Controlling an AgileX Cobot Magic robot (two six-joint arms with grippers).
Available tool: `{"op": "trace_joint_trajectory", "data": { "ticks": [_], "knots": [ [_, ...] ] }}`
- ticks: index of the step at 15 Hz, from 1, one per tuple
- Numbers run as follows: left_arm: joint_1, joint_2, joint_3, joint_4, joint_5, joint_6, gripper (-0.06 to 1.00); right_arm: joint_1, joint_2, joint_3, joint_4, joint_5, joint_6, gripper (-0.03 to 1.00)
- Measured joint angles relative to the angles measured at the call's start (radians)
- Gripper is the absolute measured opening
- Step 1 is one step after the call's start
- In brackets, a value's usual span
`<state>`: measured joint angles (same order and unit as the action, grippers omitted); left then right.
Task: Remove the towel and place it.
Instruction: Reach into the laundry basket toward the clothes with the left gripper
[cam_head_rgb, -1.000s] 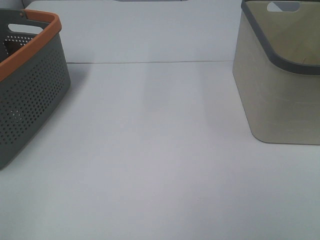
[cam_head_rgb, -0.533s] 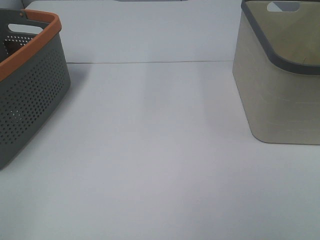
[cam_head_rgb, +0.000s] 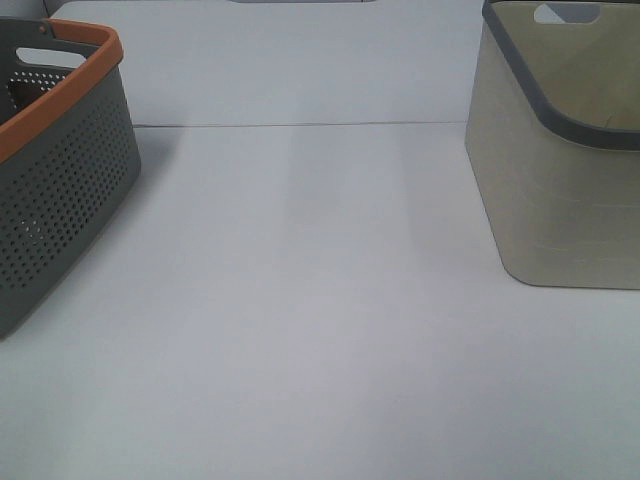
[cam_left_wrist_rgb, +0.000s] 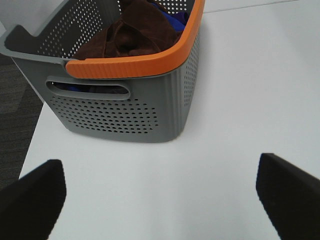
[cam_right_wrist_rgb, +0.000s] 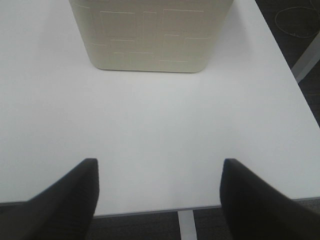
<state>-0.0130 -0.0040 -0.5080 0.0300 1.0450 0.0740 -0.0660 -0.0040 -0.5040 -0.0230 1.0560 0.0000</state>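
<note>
Brown towel (cam_left_wrist_rgb: 135, 30) lies heaped in the orange-rimmed basket (cam_left_wrist_rgb: 125, 115) at nine o'clock on the surface (cam_head_rgb: 320, 300), nothing having shifted lately, so removal looks unstarted, with left end effector (cam_left_wrist_rgb: 160, 197) and right end effector (cam_right_wrist_rgb: 160, 197) both spread apart, empty.

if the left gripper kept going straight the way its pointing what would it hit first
Probably the handle wall of the grey basket; only bare table lies between it and the open left gripper. The tilt is hard to judge, so it could touch the table first.
</note>
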Motion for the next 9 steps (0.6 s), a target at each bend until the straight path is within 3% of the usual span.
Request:
{"op": "trace_joint_trajectory", "data": {
  "ticks": [9],
  "knots": [
    [0.000, 0.000, 0.000, 0.000, 0.000, 0.000, 0.99, 0.000, 0.000, 0.000, 0.000, 0.000, 0.000, 0.60]
  ]
}}
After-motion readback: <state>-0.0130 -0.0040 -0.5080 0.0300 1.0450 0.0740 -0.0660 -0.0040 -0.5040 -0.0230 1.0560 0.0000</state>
